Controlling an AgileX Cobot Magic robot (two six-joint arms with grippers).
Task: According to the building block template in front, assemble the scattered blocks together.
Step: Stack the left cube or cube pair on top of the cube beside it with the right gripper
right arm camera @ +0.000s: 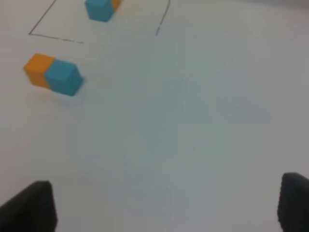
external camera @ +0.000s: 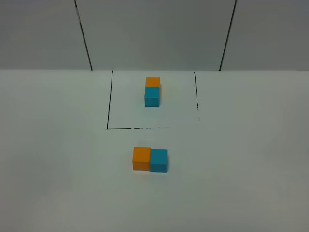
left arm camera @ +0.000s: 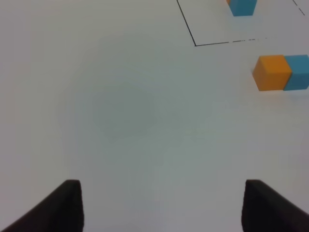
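The template pair, an orange cube (external camera: pixel 153 81) behind a cyan cube (external camera: pixel 152 96), stands inside the thin black square outline (external camera: pixel 109 106) at the back. In front of the outline the loose orange cube (external camera: pixel 141 158) and the loose cyan cube (external camera: pixel 158 160) sit side by side, touching, orange on the left. They also show in the left wrist view, orange (left arm camera: pixel 273 72) and cyan (left arm camera: pixel 298 72), and in the right wrist view, orange (right arm camera: pixel 37 69) and cyan (right arm camera: pixel 63 77). My left gripper (left arm camera: pixel 161 205) and right gripper (right arm camera: pixel 166 205) are open, empty, and well away from the cubes. Neither arm shows in the exterior view.
The white table (external camera: pixel 241 169) runs back to a grey panelled wall (external camera: pixel 154 34) with two dark seams. The outline's front and right lines are partly broken.
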